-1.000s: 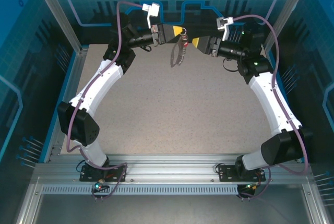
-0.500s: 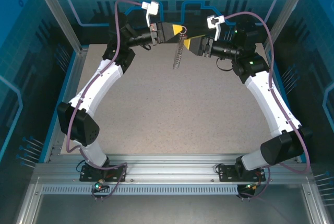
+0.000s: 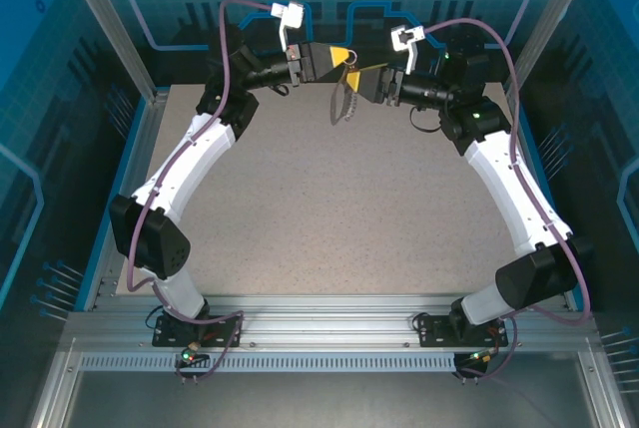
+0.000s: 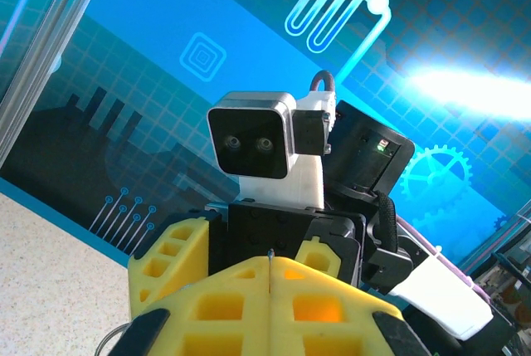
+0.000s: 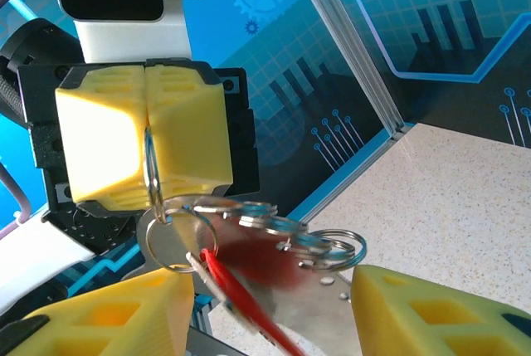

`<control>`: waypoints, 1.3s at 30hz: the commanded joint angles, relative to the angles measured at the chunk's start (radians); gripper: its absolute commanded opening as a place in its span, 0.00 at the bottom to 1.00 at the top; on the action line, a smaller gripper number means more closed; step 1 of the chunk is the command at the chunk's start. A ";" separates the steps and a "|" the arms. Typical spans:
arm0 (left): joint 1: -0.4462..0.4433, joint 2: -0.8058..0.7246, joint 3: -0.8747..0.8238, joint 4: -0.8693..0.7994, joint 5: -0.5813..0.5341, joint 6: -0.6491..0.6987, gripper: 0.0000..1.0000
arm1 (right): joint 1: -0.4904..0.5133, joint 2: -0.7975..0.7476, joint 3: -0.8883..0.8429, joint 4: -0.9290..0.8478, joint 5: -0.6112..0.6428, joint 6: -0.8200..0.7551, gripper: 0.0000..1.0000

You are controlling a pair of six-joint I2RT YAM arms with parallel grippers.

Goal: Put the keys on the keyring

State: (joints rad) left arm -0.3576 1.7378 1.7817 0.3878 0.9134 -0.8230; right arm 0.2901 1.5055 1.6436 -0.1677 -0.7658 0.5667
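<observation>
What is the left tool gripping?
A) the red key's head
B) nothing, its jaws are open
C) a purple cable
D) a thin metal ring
D: in the right wrist view the left tool is shut on a thin metal ring, and the keyring hangs below it.

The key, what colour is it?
The key is bright red. The right wrist view shows it best.

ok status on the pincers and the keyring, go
Left pincer shut on keyring, which dangles mid-air. Right pincer open, straddling red key. Nothing in the way.
</observation>
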 commanded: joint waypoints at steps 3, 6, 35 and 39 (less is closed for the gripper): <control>-0.006 -0.024 0.033 0.040 0.015 -0.012 0.00 | 0.014 0.012 0.033 -0.007 0.006 -0.018 0.53; -0.006 -0.027 0.033 0.040 0.015 -0.012 0.00 | 0.014 0.012 0.034 -0.007 0.004 -0.015 0.52; -0.004 -0.027 0.027 0.023 -0.004 0.015 0.00 | -0.034 -0.078 0.014 -0.152 -0.013 -0.103 0.00; -0.003 -0.030 0.026 0.017 -0.003 0.023 0.00 | -0.032 -0.060 0.074 -0.251 -0.023 -0.152 0.00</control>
State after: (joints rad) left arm -0.3614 1.7378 1.7817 0.3790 0.9100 -0.8288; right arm 0.2737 1.4445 1.6615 -0.3206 -0.7719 0.4656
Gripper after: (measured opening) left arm 0.052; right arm 0.041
